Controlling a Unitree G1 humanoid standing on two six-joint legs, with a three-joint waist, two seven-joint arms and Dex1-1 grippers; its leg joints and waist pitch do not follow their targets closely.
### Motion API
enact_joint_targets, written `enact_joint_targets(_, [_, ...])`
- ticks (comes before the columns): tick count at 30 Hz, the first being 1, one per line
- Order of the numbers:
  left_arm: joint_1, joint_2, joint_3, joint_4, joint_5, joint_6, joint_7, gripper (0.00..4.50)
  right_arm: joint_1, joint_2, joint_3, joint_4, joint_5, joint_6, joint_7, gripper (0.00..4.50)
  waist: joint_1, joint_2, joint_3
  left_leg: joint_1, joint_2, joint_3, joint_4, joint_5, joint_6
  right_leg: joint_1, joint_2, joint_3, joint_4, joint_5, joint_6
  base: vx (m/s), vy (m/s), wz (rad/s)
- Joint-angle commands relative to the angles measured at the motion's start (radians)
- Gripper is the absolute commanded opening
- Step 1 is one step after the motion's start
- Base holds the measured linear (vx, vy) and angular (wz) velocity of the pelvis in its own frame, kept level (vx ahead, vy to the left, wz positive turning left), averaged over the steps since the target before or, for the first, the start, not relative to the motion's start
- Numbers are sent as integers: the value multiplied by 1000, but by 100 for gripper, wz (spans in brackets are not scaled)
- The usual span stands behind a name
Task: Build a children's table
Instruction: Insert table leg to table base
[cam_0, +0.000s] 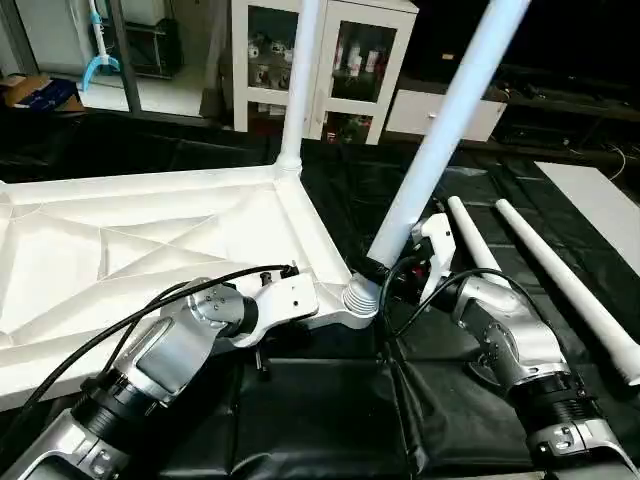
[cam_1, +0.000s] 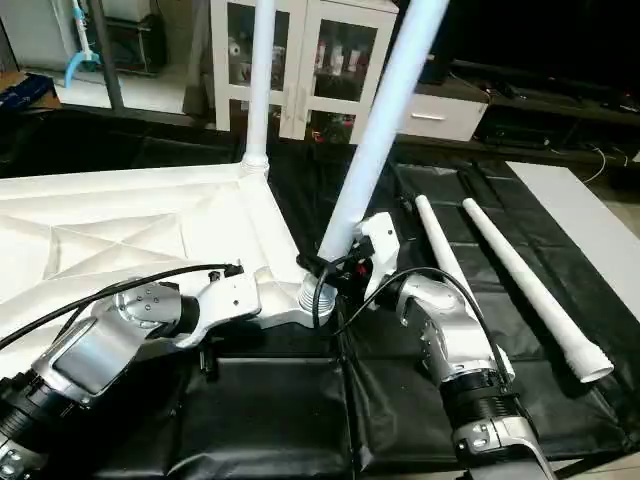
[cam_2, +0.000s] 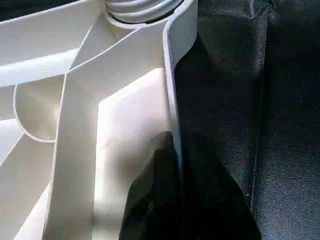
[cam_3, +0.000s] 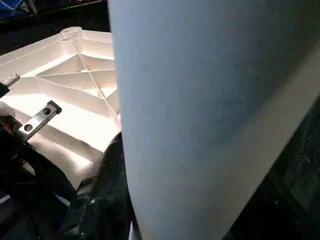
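From the head cameras, the table top (cam_0: 150, 240) lies upside down on a black cloth (cam_0: 330, 420), ribbed underside up. One leg (cam_0: 298, 80) stands upright in the far corner socket. A second leg (cam_0: 440, 130) rises from the near corner socket (cam_0: 360, 298), its long axis leaning up and to the right, threaded end down in the socket. Two spare legs (cam_0: 560, 285) lie flat on the cloth to the right, side by side, pointing away from the robot. The left gripper (cam_0: 290, 300) sits at the top's near rim beside that socket. The right gripper (cam_0: 395, 275) is at the leaning leg's base.

In the left wrist view, the black fingers (cam_2: 160, 200) are pinched narrowly on the rim wall of the top.

In the right wrist view, the leg (cam_3: 210, 110) is right against the camera; the jaws are closed around it. No readable writing.
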Motion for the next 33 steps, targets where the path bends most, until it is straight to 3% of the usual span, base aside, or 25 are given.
enact_joint_targets(1, [11, 2, -11, -8, -1, -29, -11, 0, 67, -56, 17, 114, -106, 48, -43, 185, -5, 15, -11, 17, 45, -30, -95, -517, -38, -6, -76, 38, -98, -579, -86, 0, 0, 0])
enact_joint_targets(11, [6, 5, -8, -8, 1, -25, -9, 0, 65, -56, 11, 113, -91, 47, -41, 185, -6, 16, -11, 18, 46, -33, -96, -539, -41, -10, -76, 37, -101, -601, -77, 0, 0, 0])
enact_joint_targets(18, [-5, -3, -4, -22, 4, 7, 1, 0, 65, -47, 22, 123, -136, 14, -124, 185, -8, 15, -8, 18, 45, -34, -97, -550, -43, -13, -77, 36, -104, -626, -67, 0, 0, 0])
enact_joint_targets(19, [-6, -5, -3, -24, 6, 15, 5, 0, 61, -41, 18, 136, -147, 9, -158, 185, -8, 15, -8, 18, 45, -35, -97, -553, -44, -13, -77, 36, -105, -632, -65, 0, 0, 0])
enact_joint_targets(20, [-15, -26, 15, -36, 9, 63, 38, 0, 45, -15, -17, 188, -186, 6, -346, 185, -10, 13, -8, 18, 45, -35, -98, -554, -50, -15, -77, 36, -105, -641, -61, 0, 0, 0])
enact_joint_targets(21, [-16, -28, 17, -38, 9, 69, 42, 0, 43, -12, -22, 194, -190, 7, -369, 185, -16, 15, -6, 19, 43, -38, -98, -567, -61, -17, -76, 32, -106, -662, -56, 0, 0, 0])
enact_joint_targets(23, [-25, -51, 35, -45, 11, 108, 75, 0, 37, 11, -65, 218, -188, 27, -491, 185, -24, 15, -8, 12, 42, -47, -102, -583, -72, -8, -77, 24, -106, -668, -40, 0, 0, 0])
enact_joint_targets(25, [-38, -93, 64, -55, 6, 163, 122, 0, 34, 29, -107, 240, -189, 37, -616, 185, -31, 17, -8, 10, 44, -50, -106, -592, -79, -7, -75, 23, -104, -617, -48, 0, 0, 0])
enact_joint_targets(26, [-54, -146, 98, -67, 0, 230, 175, 0, 30, 48, -142, 262, -191, 36, -737, 185, -36, 19, -7, 18, 44, -48, -106, -612, -82, -11, -73, 20, -108, -592, -56, 0, 0, 0])
enact_joint_targets(27, [-60, -162, 107, -70, 0, 250, 191, 0, 29, 53, -150, 269, -192, 30, -766, 185, -41, 21, -8, 25, 44, -47, -103, -629, -86, -14, -70, 15, -111, -567, -62, 0, 0, 0])
enact_joint_targets(30, [-91, -238, 148, -74, 10, 333, 272, 0, 23, 70, -164, 284, -222, 15, -904, 185, -44, 22, -9, 26, 45, -45, -104, -629, -88, -11, -71, 12, -111, -508, -68, 0, 0, 0])
enact_joint_targets(31, [-91, -238, 148, -74, 10, 333, 272, 0, 23, 70, -164, 284, -222, 15, -904, 185, -44, 19, -8, 25, 44, -45, -104, -627, -85, -11, -70, 11, -111, -496, -71, 0, 0, 0])
enact_joint_targets(32, [-114, -293, 175, -73, 14, 379, 325, 0, 17, 93, -190, 301, -223, 8, -1010, 185, -44, 16, -10, 18, 42, -43, -104, -607, -80, -6, -72, 14, -107, -475, -74, 0, 0, 0])
enact_joint_targets(33, [-120, -305, 178, -75, 17, 388, 335, 0, 14, 102, -197, 308, -223, 4, -1042, 185, -43, 13, -13, 11, 43, -40, -104, -557, -78, 0, -77, 20, -102, -443, -81, 0, 0, 0])
